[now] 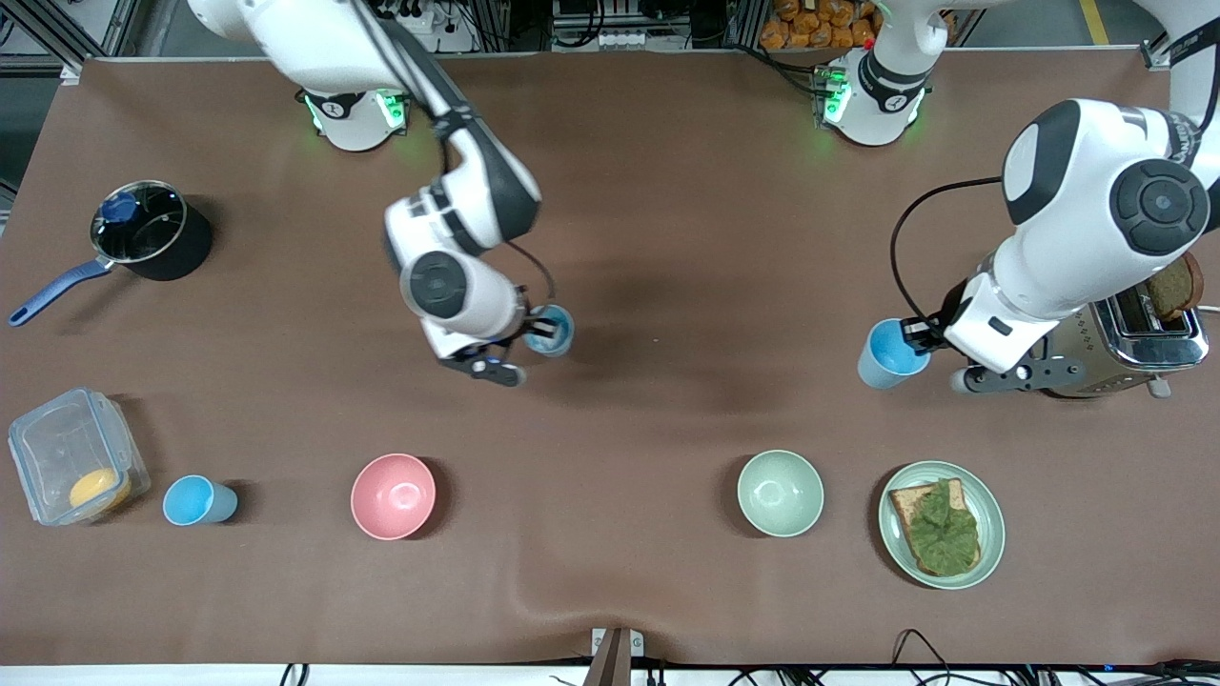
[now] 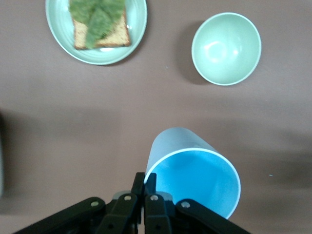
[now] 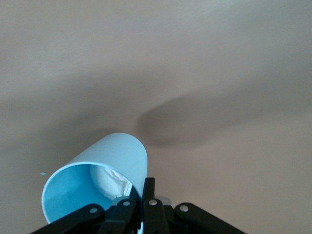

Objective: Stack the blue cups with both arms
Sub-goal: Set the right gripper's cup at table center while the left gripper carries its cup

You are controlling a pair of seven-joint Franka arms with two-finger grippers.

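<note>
Both pincers clamped on blue cups above the desk (image 1: 667,238).
My left pincer (image 1: 923,333) pinches the bright cup's (image 1: 891,353) rim beside the toaster (image 1: 1134,343); my right pincer (image 1: 537,335) pinches the paler cup's (image 1: 553,331) rim mid-desk.

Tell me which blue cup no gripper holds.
The cup beside the plastic box; the other two hang pinched by the left gripper and right gripper.

Both your arms are up, each gripper pinched on a cup rim.

Your right gripper (image 1: 536,335) sits centre-left of the front view, arm bent down from the upper left; your left gripper (image 1: 917,333) sits at mid-right, elbow folded high at the right edge.
</note>
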